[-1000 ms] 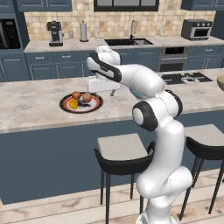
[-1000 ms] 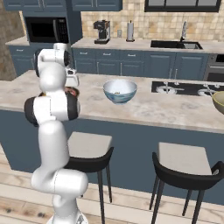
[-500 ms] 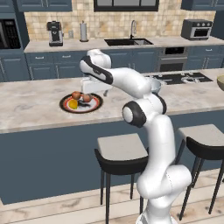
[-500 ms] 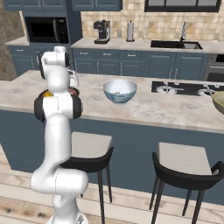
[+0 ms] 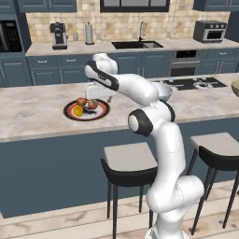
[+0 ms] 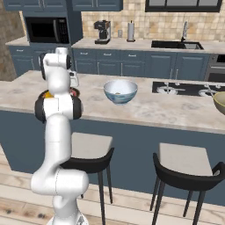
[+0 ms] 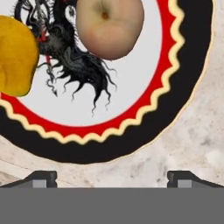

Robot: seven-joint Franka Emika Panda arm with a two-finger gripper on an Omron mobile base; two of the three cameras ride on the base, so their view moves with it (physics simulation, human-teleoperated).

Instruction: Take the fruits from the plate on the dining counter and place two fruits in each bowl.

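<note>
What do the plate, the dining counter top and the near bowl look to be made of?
Plate: probably glazed ceramic, with a smooth printed black rim, red scalloped ring and white centre.
Counter top: polished marble or a stone look-alike, beige with grey veining.
Bowl: likely glazed ceramic, pale blue-white with a patterned, slightly shiny wall.
All of it is rendered, so these are looks only.

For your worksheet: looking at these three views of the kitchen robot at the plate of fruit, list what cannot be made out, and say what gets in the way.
- Plate, right base view: mostly hidden behind the arm, so the fruits cannot be counted there.
- Olive bowl, right base view: cut off by the right edge; contents unseen.
- Yellow fruit, hand view: cropped by the left edge.
- Light blue bowl, left base view: largely covered by the arm.
- End effector, left base view: fingertips too small to separate.
</note>
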